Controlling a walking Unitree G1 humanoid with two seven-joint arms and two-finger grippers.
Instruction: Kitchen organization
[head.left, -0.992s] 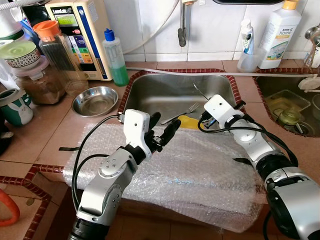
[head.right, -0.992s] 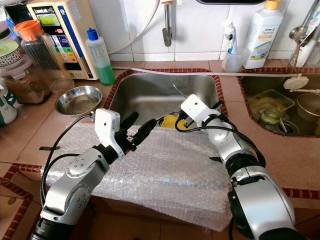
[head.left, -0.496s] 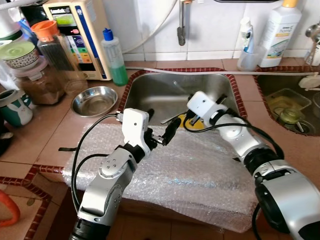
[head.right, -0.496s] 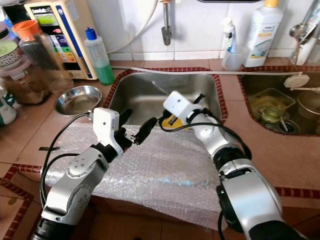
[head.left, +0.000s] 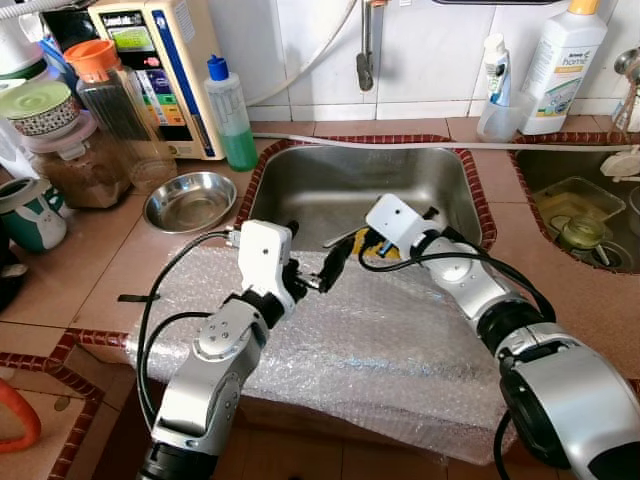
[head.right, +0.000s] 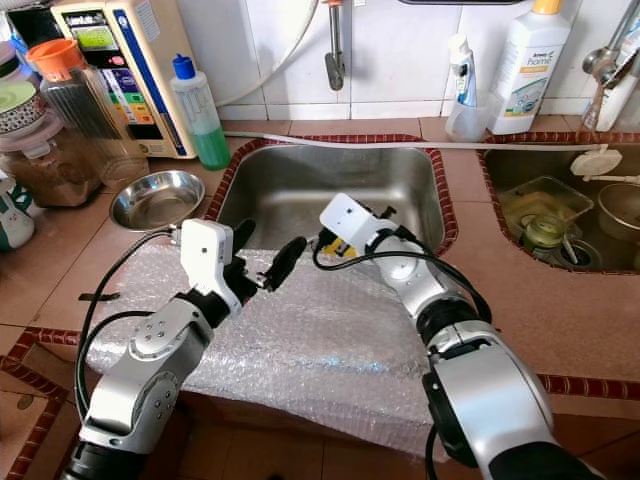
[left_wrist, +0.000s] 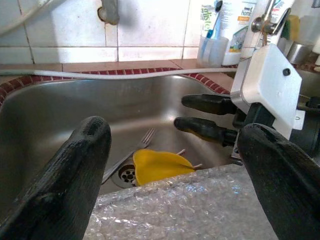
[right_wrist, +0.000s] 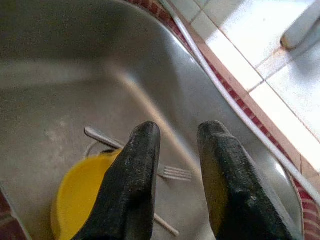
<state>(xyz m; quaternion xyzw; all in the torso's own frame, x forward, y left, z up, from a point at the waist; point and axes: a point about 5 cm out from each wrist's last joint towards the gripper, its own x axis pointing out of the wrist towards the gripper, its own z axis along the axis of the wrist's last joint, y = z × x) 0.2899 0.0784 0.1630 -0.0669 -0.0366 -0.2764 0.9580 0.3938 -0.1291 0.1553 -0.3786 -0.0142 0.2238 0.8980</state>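
A steel sink (head.left: 320, 185) holds a yellow dish (left_wrist: 155, 165) and a fork (left_wrist: 132, 152) near the drain. Bubble wrap (head.left: 380, 340) covers the counter in front of the sink. My left gripper (head.left: 312, 258) hovers open over the wrap's far edge, pointing into the sink, with nothing between its fingers. My right gripper (left_wrist: 181, 112) hangs just inside the sink's front edge, above the yellow dish (right_wrist: 80, 195) and the fork (right_wrist: 170, 172). Its two fingers (right_wrist: 142, 165) stand a little apart, open, and touch nothing.
A steel bowl (head.left: 190, 200) sits left of the sink, with a green bottle (head.left: 230, 115), jars (head.left: 85, 160) and a water purifier (head.left: 165, 70) behind it. A tap (head.left: 365, 45) hangs over the sink. A second basin (head.left: 580, 210) with dishes lies to the right.
My right gripper has moved left along the sink's front edge, closer to the left gripper. The left gripper has barely shifted.
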